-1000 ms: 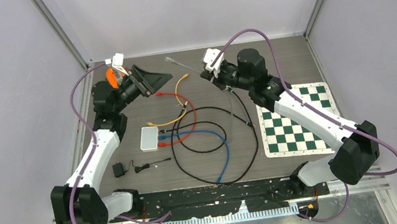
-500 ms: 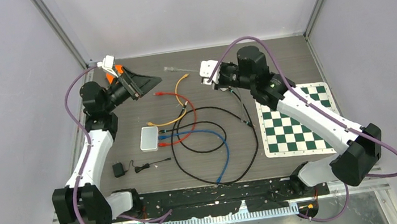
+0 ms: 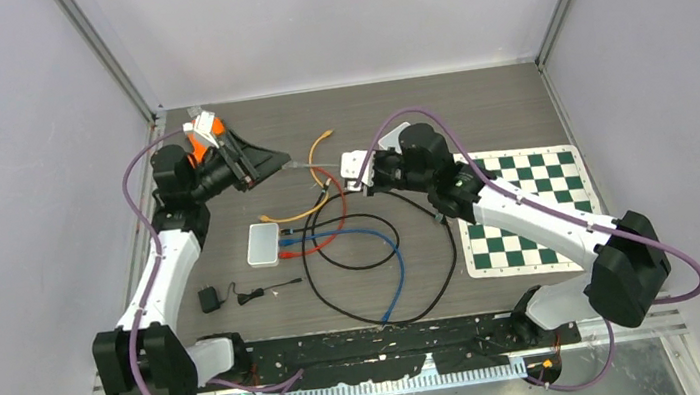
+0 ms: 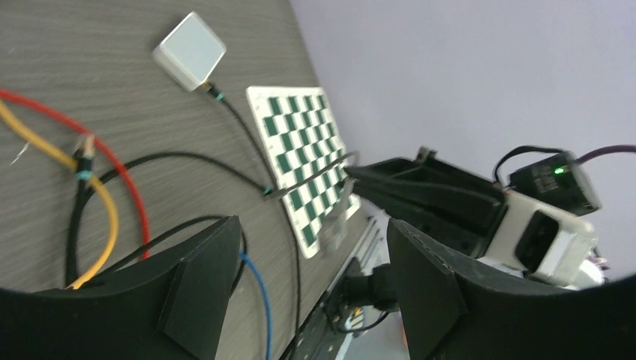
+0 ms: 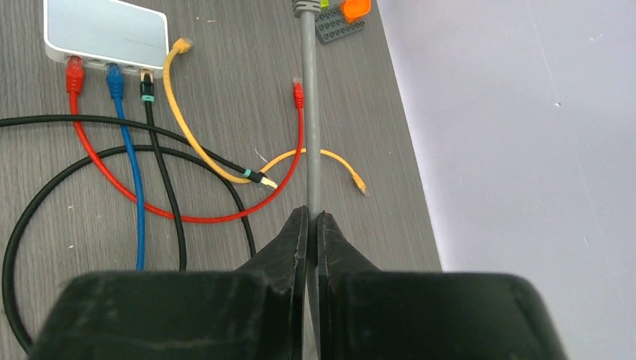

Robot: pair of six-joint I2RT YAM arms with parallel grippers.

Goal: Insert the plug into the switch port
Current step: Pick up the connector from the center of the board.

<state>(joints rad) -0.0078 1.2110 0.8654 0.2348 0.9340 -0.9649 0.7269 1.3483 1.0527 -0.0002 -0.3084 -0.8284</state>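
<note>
Nearest, at about 7 o'clock on the table (image 3: 477, 111), a small black power adapter (image 3: 208, 298) lies with its thin lead. Just past it, at 9 o'clock of the cable tangle, sits the white switch (image 3: 263, 244). A red cable (image 5: 73, 79), a blue cable (image 5: 114, 82) and a black cable (image 5: 147, 84) are plugged into its ports, and a yellow cable (image 5: 322, 151) lies loose beside them. At 3 o'clock lies a green chessboard mat (image 3: 521, 212). Farther on, the right gripper (image 5: 309, 225) is clenched on a grey cable (image 5: 307, 112). Its plug (image 3: 294, 165) points toward 9 o'clock, held above the table and well apart from the switch. Beyond, at 10 o'clock, the left gripper (image 4: 311, 232) stands released, fingers (image 4: 199, 285) wide, the plug near their tips.
</note>
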